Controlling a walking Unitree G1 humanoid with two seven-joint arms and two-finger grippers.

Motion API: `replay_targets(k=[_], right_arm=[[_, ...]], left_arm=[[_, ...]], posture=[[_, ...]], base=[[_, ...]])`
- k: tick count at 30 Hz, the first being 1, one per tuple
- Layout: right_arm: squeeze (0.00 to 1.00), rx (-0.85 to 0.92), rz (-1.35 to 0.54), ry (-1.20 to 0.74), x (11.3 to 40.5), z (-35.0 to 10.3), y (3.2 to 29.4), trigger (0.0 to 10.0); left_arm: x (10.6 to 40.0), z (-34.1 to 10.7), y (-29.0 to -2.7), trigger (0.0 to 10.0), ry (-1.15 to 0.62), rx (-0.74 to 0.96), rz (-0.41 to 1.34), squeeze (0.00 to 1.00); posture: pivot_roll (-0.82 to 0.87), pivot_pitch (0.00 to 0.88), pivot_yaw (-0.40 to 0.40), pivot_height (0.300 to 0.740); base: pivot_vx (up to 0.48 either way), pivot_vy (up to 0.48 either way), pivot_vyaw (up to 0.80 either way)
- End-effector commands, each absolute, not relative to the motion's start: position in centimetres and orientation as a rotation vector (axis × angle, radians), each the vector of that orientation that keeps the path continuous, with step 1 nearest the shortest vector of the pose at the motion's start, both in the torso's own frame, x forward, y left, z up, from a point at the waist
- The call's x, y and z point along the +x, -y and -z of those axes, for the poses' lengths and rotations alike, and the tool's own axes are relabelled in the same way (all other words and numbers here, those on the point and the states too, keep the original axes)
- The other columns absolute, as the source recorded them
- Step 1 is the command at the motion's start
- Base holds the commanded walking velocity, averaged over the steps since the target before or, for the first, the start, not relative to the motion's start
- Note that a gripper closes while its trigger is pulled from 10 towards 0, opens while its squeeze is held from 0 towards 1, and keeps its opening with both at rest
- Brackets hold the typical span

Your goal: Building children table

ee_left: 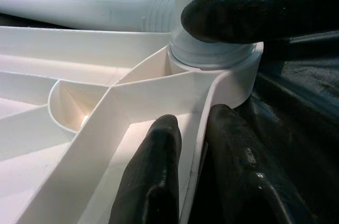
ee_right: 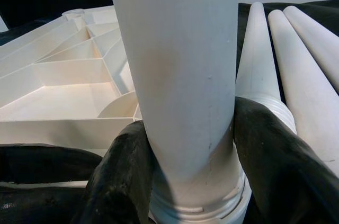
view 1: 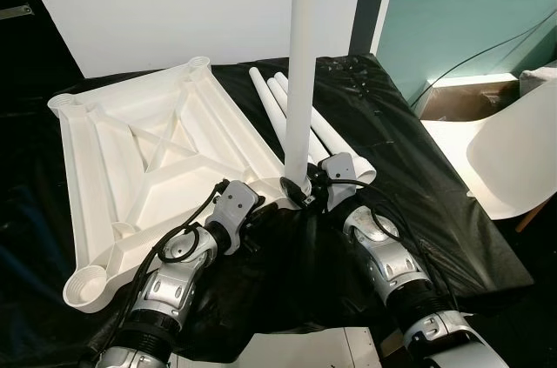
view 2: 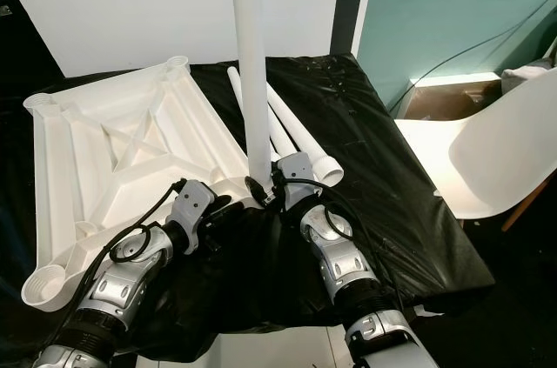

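Observation:
The white table top [view 1: 148, 150] lies upside down on a black-covered surface. One white leg [view 1: 300, 63] stands upright in the socket [ee_left: 233, 75] at the top's near right corner. My right gripper [view 1: 306, 185] is shut on that leg just above its threaded base, one finger [ee_right: 122, 176] on each side of the leg [ee_right: 180, 75]. My left gripper [view 1: 261, 203] is shut on the table top's rim beside that socket, with one finger [ee_left: 153, 181] inside the rim wall and the other outside. Three loose legs [view 1: 278, 98] lie behind the upright one.
Open sockets show at the other corners [view 1: 91, 285], [view 1: 63, 103], [view 1: 198, 63]. A white chair [view 1: 513, 159] stands to the right beyond the black sheet's edge, with a brown box [view 1: 461, 103] and a cable by the teal wall.

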State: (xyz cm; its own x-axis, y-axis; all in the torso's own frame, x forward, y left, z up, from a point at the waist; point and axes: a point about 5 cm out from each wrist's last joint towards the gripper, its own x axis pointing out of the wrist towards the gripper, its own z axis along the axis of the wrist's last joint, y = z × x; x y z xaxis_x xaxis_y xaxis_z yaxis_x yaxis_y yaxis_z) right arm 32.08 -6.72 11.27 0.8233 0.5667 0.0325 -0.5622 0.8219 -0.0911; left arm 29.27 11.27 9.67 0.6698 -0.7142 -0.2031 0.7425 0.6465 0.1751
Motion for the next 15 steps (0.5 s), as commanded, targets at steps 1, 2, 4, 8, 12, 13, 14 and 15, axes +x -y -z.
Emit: replay_targets(k=[1,2,4,8,12,13,14,15], right_arm=[[0.0,-0.064,-0.609,-0.002,31.98,-10.32,6.03,10.0],[0.0,-0.064,-0.609,-0.002,31.98,-10.32,6.03,10.0],[0.0,-0.065,-0.612,-0.004,31.98,-10.29,6.03,10.0],[0.0,-0.074,-0.627,-0.006,32.01,-10.29,6.06,10.0],[0.0,-0.078,-0.633,-0.004,32.08,-10.4,6.08,10.0],[0.0,-0.079,-0.632,-0.002,32.16,-10.48,6.08,10.0],[0.0,-0.078,-0.63,0.001,32.26,-10.58,6.11,10.0],[0.0,-0.077,-0.627,0.003,32.34,-10.66,6.12,10.0]], left_arm=[[28.45,-8.75,-10.73,10.0,-0.148,0.23,0.882,0.0],[28.45,-8.75,-10.73,10.0,-0.148,0.23,0.882,0.0],[28.41,-8.76,-10.71,10.0,-0.148,0.232,0.886,0.0],[28.32,-8.73,-10.68,10.0,-0.15,0.232,0.894,0.0],[28.37,-8.75,-10.66,10.0,-0.148,0.23,0.892,0.0],[28.4,-8.76,-10.64,10.0,-0.146,0.229,0.891,0.0],[28.43,-8.79,-10.56,10.0,-0.143,0.224,0.89,0.0],[28.41,-8.81,-10.4,10.0,-0.141,0.21,0.896,0.03]], posture=[[0.07,0.0,0.01,0.74],[0.07,0.0,0.01,0.74],[0.07,0.0,0.009,0.74],[0.07,0.0,0.001,0.74],[0.07,0.0,-0.003,0.74],[0.07,0.0,-0.003,0.74],[0.07,0.0,-0.007,0.74],[0.07,0.0,-0.004,0.74]], base=[[0.0,0.0,0.0],[0.0,0.0,0.0],[0.0,0.0,0.0],[0.0,0.0,0.0],[0.0,0.0,0.0],[0.0,0.0,0.0],[0.0,0.0,0.0],[0.0,0.0,0.0]])
